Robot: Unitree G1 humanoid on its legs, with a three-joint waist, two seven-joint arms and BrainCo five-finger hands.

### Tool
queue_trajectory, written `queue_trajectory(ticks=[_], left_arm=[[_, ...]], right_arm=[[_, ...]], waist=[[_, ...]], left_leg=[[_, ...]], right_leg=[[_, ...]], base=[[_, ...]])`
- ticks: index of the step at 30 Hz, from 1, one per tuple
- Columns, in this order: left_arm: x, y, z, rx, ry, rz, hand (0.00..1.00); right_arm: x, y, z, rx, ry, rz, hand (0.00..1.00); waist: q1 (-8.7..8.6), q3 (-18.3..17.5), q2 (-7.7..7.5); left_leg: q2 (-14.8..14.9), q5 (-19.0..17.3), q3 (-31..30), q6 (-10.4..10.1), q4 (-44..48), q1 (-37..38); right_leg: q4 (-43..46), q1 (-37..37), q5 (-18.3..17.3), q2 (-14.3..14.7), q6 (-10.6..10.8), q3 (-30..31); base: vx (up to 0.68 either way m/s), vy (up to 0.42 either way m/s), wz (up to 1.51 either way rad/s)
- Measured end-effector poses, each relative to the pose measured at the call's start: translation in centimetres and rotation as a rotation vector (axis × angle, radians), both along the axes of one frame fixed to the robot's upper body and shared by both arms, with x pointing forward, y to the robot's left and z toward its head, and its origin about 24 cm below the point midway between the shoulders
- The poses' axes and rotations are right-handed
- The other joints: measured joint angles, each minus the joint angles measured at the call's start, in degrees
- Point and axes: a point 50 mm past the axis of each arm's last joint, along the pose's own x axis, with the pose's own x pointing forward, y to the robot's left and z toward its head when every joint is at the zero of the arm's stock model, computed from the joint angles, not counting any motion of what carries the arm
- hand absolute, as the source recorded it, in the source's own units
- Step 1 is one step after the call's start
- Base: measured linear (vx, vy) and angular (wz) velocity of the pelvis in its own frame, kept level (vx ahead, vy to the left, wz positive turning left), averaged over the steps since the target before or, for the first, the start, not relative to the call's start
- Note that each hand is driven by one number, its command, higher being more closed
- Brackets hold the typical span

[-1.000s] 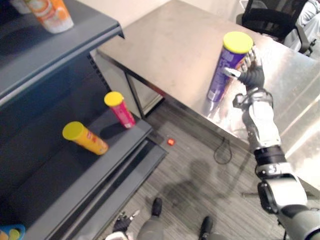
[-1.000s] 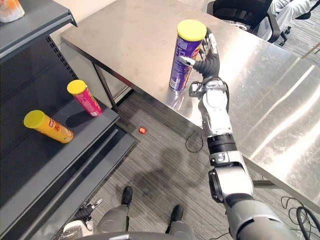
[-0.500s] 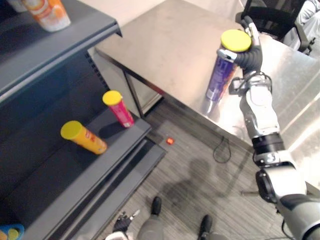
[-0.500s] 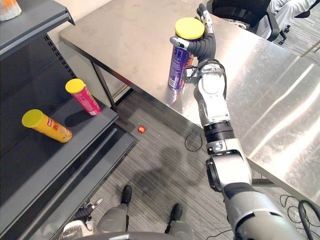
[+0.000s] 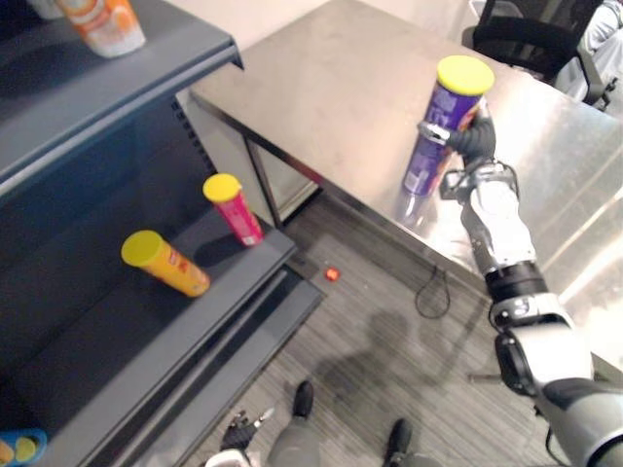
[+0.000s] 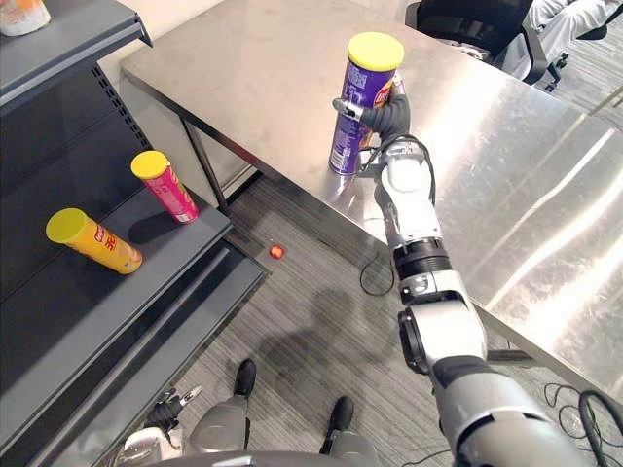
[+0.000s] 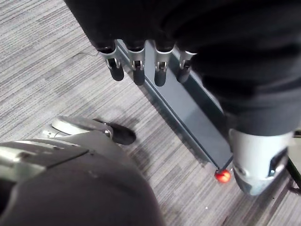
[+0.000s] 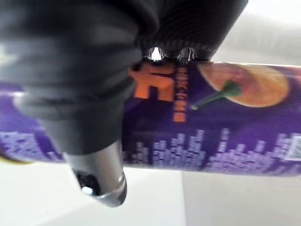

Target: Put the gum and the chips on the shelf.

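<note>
A tall purple chips can (image 5: 450, 102) with a yellow lid stands on the steel table (image 5: 321, 88), near its front edge. My right hand (image 6: 389, 117) is shut on the can, with the fingers wrapped round its far side and the thumb across the front. In the right wrist view the can's purple wall (image 8: 225, 122) lies right against the palm, with the thumb (image 8: 96, 174) over it. My left hand (image 7: 136, 66) hangs low over the striped floor with its fingers straight and nothing in them.
A dark grey shelf unit (image 5: 195, 321) stands at the left. On its middle board stand an orange can (image 5: 165, 265) with a yellow lid and a pink can (image 5: 234, 209). An orange-and-white container (image 5: 102, 24) sits on the top board. A small red thing (image 5: 332, 275) lies on the floor. A black office chair (image 5: 526, 34) stands behind the table.
My right hand's fingers, straight beside the can a second ago, have curled round it. The can still stands at the same place on the table.
</note>
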Motion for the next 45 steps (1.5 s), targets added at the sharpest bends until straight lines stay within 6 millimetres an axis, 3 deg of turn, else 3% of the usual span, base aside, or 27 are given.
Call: queue_trajectory(ticks=[16,21,26,30,31,36,45], left_arm=[[0.0,0.2,0.1,0.007,0.000,0.001,0.00],[0.0,0.3,0.0,0.013,0.004,0.001,0.00],[-0.6,0.6,-0.1,0.027,0.027,0.028,0.00],[-1.3,1.0,-0.2,0.033,0.041,0.045,0.00],[-1.8,1.2,-0.2,0.037,0.052,0.053,0.00],[-2.4,1.4,-0.3,0.051,0.073,0.045,0.00],[-4.5,1.2,-0.9,0.033,0.132,0.067,0.00]], right_arm=[[-1.2,0.3,-0.2,-0.035,-0.054,0.018,1.00],[-3.7,0.0,-1.0,-0.044,-0.117,0.027,1.00],[-6.5,-0.7,0.5,-0.016,-0.256,0.027,1.00],[-8.1,-1.6,0.4,-0.001,-0.304,0.008,1.00],[-8.8,-2.0,-0.1,0.026,-0.316,-0.003,1.00],[-10.6,-3.0,-1.8,0.058,-0.299,-0.015,1.00],[-13.2,-4.6,-5.2,0.058,-0.205,-0.022,1.00]], waist=[[-0.07,0.6,-0.60],[-0.38,0.6,-0.64],[-1.83,0.3,-1.06],[-2.24,-0.8,-1.96],[-3.08,-1.4,-2.42],[-3.35,-3.1,-2.90],[-4.99,-6.0,-2.54]], left_leg=[[0.4,0.0,0.5,0.0,0.0,0.4],[0.4,0.0,0.4,0.0,0.0,0.7],[0.4,0.0,0.7,0.0,0.0,1.9],[0.6,-0.1,1.8,-0.1,0.0,2.7],[0.6,-0.1,2.0,-0.1,0.0,3.0],[0.7,-0.3,3.3,-0.3,0.0,3.6],[0.9,-0.7,5.6,-0.5,0.0,5.3]], right_leg=[[0.0,0.1,0.0,0.2,0.0,0.5],[0.2,0.4,0.0,0.1,0.0,0.4],[0.5,1.1,0.0,0.2,0.0,1.0],[0.8,1.1,0.0,0.2,0.0,2.1],[0.9,1.1,0.0,0.2,0.0,2.4],[0.9,1.0,0.1,0.2,0.2,3.7],[0.9,1.2,0.4,0.4,0.2,6.2]], base=[[0.00,0.000,0.00],[0.00,0.000,0.00],[-0.01,-0.002,-0.04],[-0.04,-0.006,-0.16],[-0.04,-0.003,-0.07],[-0.02,-0.002,-0.13],[-0.01,-0.006,-0.14]])
